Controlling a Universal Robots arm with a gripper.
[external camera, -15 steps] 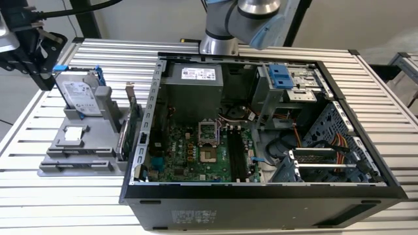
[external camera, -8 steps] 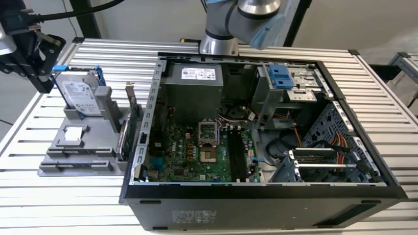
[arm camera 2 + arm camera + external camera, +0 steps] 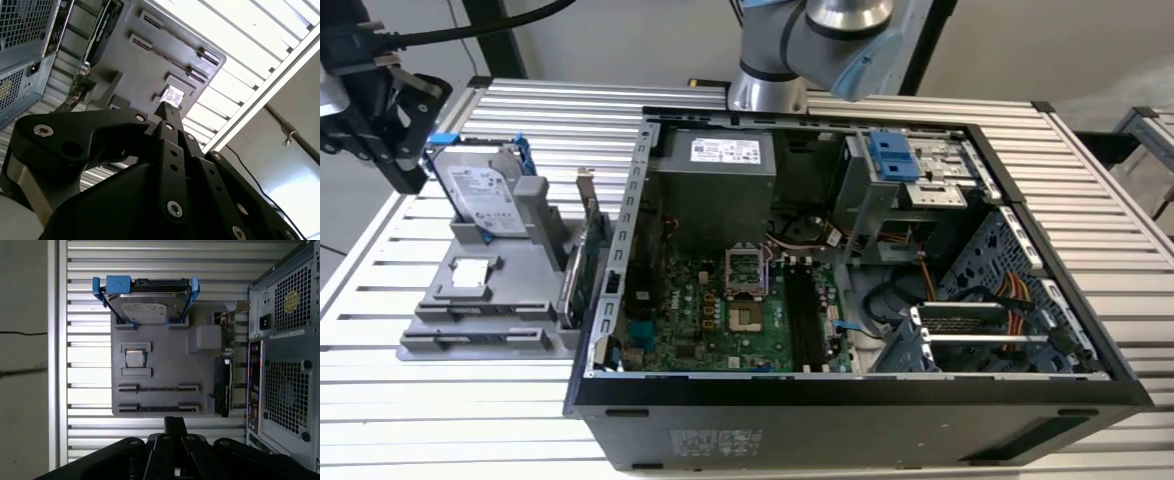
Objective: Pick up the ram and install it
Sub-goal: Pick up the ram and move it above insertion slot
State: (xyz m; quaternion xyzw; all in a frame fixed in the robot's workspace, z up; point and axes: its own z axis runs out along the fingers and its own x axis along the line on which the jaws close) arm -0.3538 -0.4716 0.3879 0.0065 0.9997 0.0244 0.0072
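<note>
My gripper [image 3: 400, 170] hangs over the table at the exterior view's left, beside the grey parts holder [image 3: 454, 300]. In both wrist views its fingers [image 3: 175, 426] [image 3: 169, 111] are pressed together with nothing between them. Both long slots [image 3: 157, 388] of the holder hold a thin ram stick each. Inside the open computer case [image 3: 854, 400], a long dark strip [image 3: 798, 318] lies on the motherboard just right of the processor socket [image 3: 744, 272]. I cannot tell whether that strip is another ram stick seated in its slot.
The holder carries a silver hard drive in a blue frame [image 3: 145, 302], a small square chip [image 3: 134, 358] and a green expansion card with a metal bracket [image 3: 225, 370] on edge. The case's rear wall [image 3: 285, 365] stands close beside it. The arm's base [image 3: 767, 85] is behind the case.
</note>
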